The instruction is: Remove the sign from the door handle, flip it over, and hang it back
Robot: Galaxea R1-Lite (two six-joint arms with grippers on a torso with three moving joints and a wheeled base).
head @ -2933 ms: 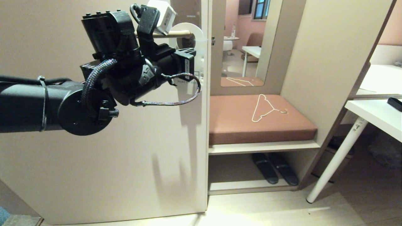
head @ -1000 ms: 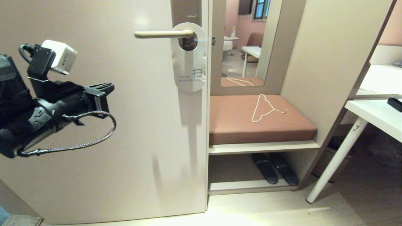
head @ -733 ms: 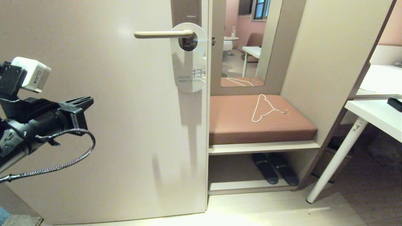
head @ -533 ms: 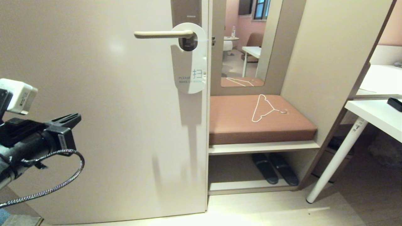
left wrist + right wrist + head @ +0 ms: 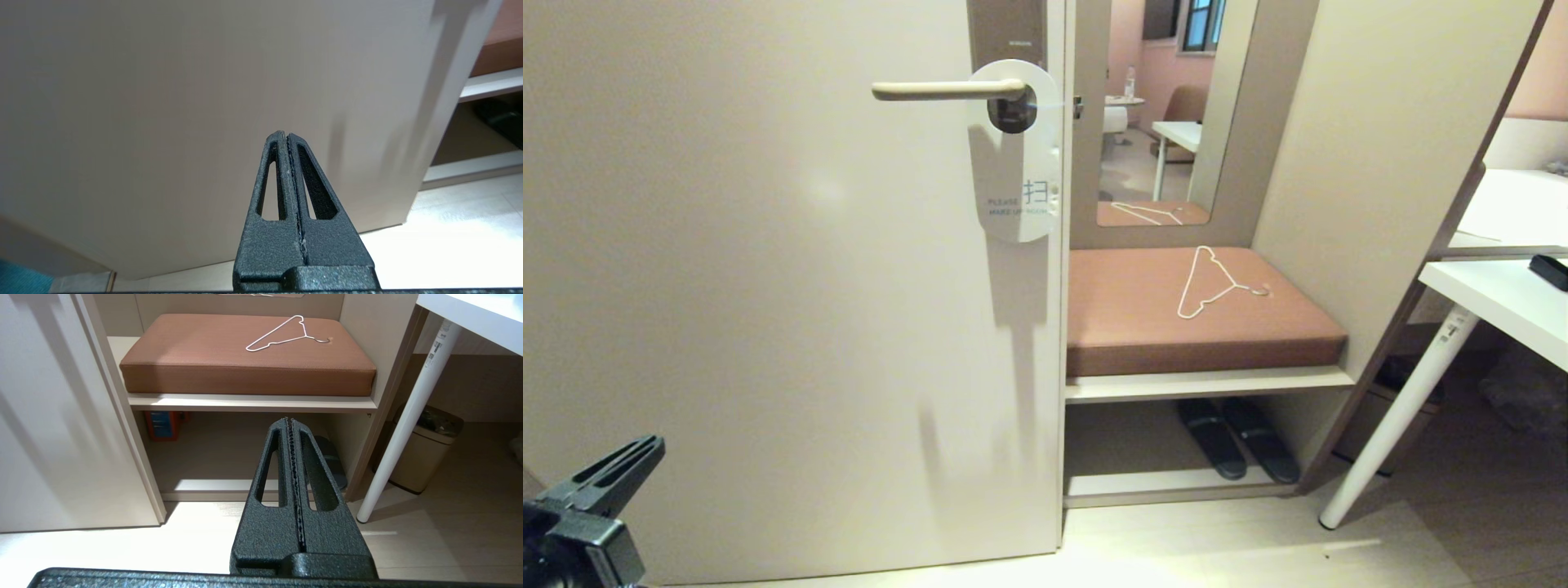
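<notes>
Sign (image 5: 1014, 163) hangs white-side-out on door handle (image 5: 947, 90) (job looks done), so left gripper (image 5: 613, 474), fingers together and empty, sits low, clear of it.

A white wire hanger (image 5: 1213, 283) lies on the brown bench cushion (image 5: 1127, 327).

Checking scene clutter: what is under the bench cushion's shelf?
Under the cushion, a dark pair of slippers lies in the open compartment; the right wrist view adds an orange-blue box. The far corners stay shadowed.
</notes>
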